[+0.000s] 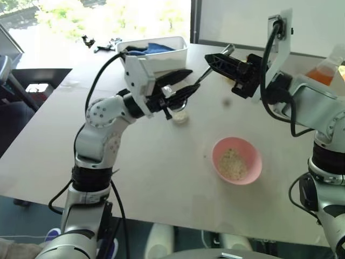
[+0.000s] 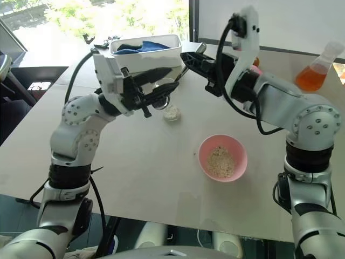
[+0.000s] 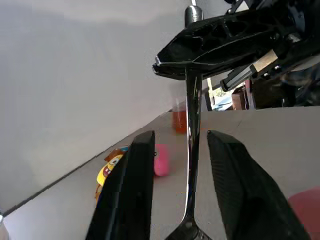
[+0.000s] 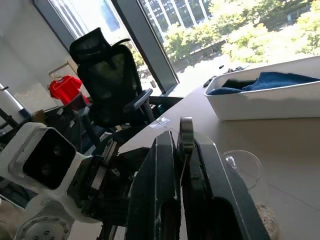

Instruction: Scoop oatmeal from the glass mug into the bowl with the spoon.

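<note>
The right gripper (image 1: 215, 58) has its fingers closed on the handle of the spoon (image 1: 207, 72), which slants from those fingers down to the left gripper (image 1: 180, 89). In the left wrist view the spoon's thin handle (image 3: 192, 150) runs up between the two left fingers (image 3: 127, 195) with a gap on each side, so the left fingers stand open around it and do not pinch it. The glass mug (image 2: 163, 91) stands upright on the table below the left fingers. A small heap of oatmeal (image 1: 180, 116) lies inside the mug just below the left gripper. The pink bowl (image 1: 237, 160) sits nearer the robot and to the right, well apart from both grippers, with more oatmeal inside it.
</note>
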You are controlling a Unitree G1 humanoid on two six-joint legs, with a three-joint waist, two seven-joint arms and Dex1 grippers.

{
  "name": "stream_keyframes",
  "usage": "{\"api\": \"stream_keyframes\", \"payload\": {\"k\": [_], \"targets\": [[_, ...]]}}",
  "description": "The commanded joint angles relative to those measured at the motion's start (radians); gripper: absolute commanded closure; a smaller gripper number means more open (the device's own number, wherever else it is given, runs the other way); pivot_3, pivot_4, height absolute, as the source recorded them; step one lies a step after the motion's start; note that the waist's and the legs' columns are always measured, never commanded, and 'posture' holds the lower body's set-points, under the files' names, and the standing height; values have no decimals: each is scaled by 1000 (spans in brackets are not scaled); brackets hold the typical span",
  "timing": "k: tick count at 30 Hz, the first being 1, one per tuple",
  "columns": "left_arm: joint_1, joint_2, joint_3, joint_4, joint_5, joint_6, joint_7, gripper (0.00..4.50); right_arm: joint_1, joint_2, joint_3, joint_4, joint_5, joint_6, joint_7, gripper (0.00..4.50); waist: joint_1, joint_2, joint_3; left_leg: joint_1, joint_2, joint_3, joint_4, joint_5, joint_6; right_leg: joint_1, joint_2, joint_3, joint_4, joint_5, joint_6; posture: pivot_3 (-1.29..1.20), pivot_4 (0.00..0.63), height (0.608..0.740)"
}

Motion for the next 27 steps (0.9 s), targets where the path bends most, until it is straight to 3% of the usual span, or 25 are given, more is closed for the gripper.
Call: {"api": "stream_keyframes", "payload": {"k": [1, 7, 18, 25, 27], "targets": [[4, 110, 199, 134, -144, 192, 20, 1974, 41, -62, -160, -18, 147, -89, -49, 4500, -6, 0, 0, 0, 0, 0, 0, 0, 0, 0, 0, 0, 0, 0, 0, 0, 150, 740], [-3, 183, 150, 501, -1, 45, -118, 1974, 116, -149, -238, -64, 273, -171, -110, 4500, -4, 3, 1, 1, 0, 1, 0, 0, 0, 0, 1, 1, 0, 0, 0, 0, 150, 740], [-304, 23, 5, 1111, 266, -263, -100, 1974, 211, -218, -242, -200, 300, -292, -234, 4500, 9, 2, 2, -2, 0, 0, 2, 0, 0, 0, 1, 0, -1, 0, 0, 0, 150, 740], [-451, -48, 28, 1339, 321, -358, 24, 1974, 276, -249, -253, -260, 312, -353, -272, 4500, 0, 2, 2, -3, 0, 0, 2, 0, 0, 0, 1, 0, -1, 0, 0, 0, 150, 740], [-473, -64, 47, 1369, 312, -352, 34, 2788, 292, -255, -255, -271, 315, -367, -277, 4500, -1, 2, 2, -3, 0, 0, 2, 0, 0, 0, 1, 0, -1, 0, 0, 0, 150, 740]]}}
